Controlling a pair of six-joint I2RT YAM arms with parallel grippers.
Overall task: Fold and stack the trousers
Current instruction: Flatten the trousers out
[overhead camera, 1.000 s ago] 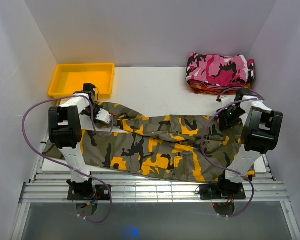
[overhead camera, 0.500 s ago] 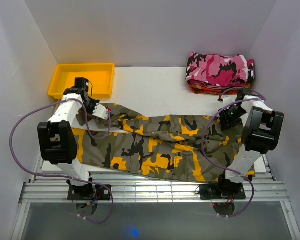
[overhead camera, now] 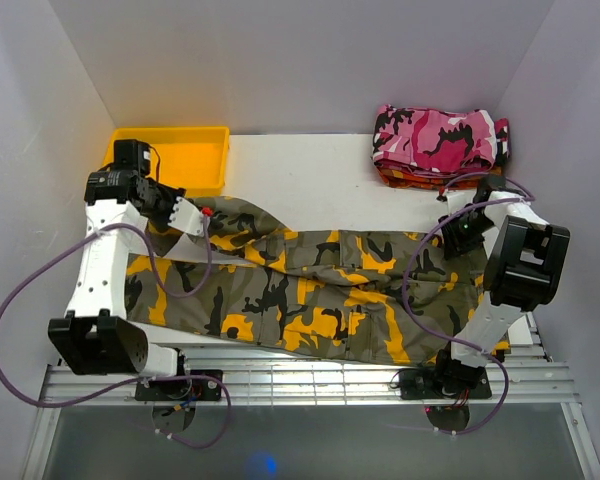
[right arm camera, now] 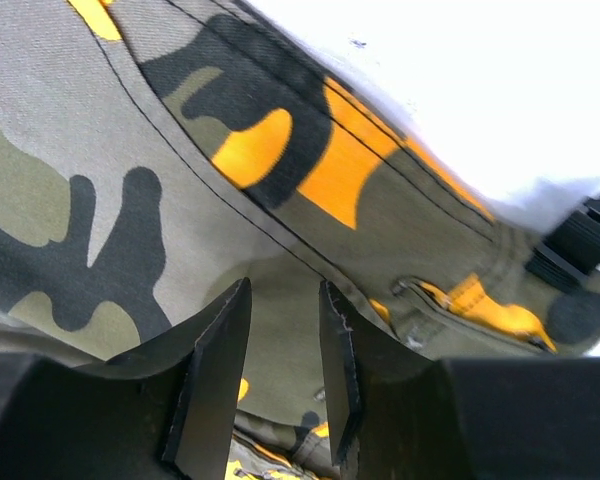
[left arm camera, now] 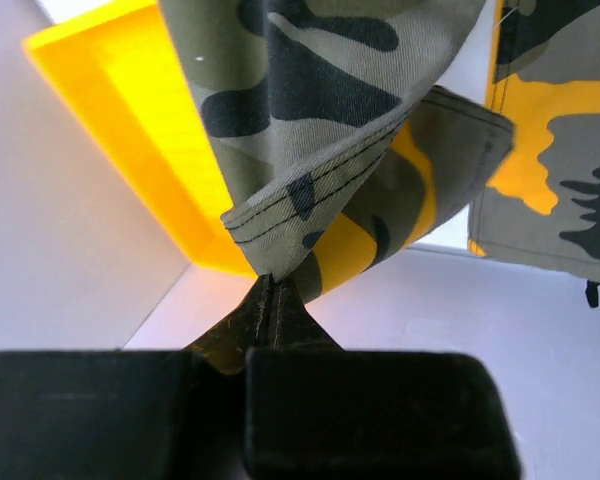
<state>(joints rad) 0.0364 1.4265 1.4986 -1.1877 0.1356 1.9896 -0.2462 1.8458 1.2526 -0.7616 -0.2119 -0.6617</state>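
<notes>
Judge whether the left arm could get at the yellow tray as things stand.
Likely yes for reach: the yellow tray sits right beside the left hand, nothing between. But that hand is clamped on the trousers, so it isn't free.

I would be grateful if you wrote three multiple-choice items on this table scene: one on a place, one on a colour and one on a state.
1. Where does the yellow bin sit?
A) at the far left of the table
B) at the far right
C) at the near edge, in the middle

2. What colour is the folded garment on top of the far-right pile?
A) plain blue
B) pink, white and black camouflage
C) plain green

3. What is the left claw doing?
A) hanging open over the bin
B) lying open on the table
C) shut on a hem of the trousers

Answers:
1 A: the top view shows the bin in the far-left corner.
2 B: its pink camouflage shows plainly from above.
3 C: the left wrist view shows the claw closed on the stitched hem.
</notes>
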